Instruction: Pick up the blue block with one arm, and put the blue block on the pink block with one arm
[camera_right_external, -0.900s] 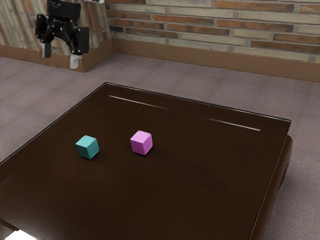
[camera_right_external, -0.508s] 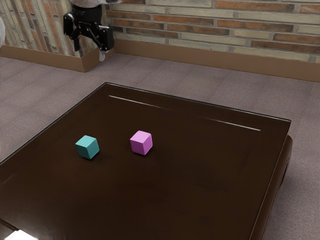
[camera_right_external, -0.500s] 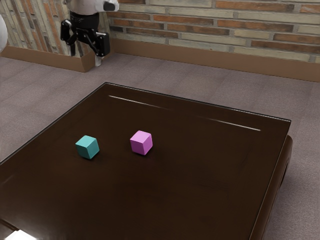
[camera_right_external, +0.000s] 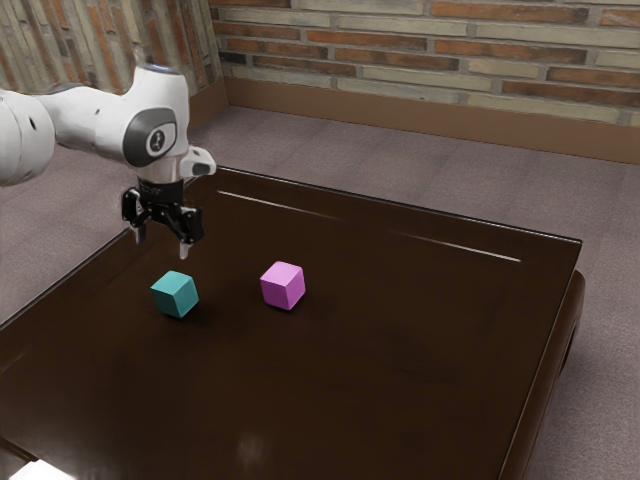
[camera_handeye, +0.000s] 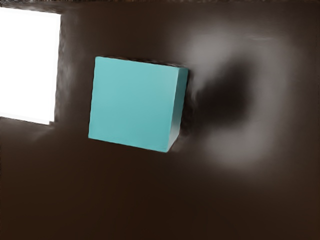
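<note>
Looking at the exterior view, I see my gripper (camera_right_external: 161, 240) hanging above the far-left part of the dark table (camera_right_external: 400, 350), its two black fingers (camera_right_external: 183, 243) pointing down and spread wide with nothing between them. The white arm (camera_right_external: 90, 120) comes in from the exterior view's left. The blue block (camera_right_external: 175, 294) sits on the table just below the gripper and slightly nearer the camera, and I see a clear gap between it and the fingertips. The pink block (camera_right_external: 283, 285) rests on the table to the exterior view's right of the blue block, near it but not touching. Both blocks stand flat on the surface, each turned so that a corner faces the camera. Beyond the far edge of the table I see grey floor (camera_right_external: 400, 160) and a brick wall (camera_right_external: 450, 50).

In the wrist view, the blue block (camera_handeye: 132, 103) lies directly under my hand, showing its top face and one narrow darker side. A soft dark shadow (camera_handeye: 225, 100) falls on the table (camera_handeye: 150, 200) beside that darker side. On the block's opposite side I see a bright white patch (camera_handeye: 27, 65) on the surface.
</note>
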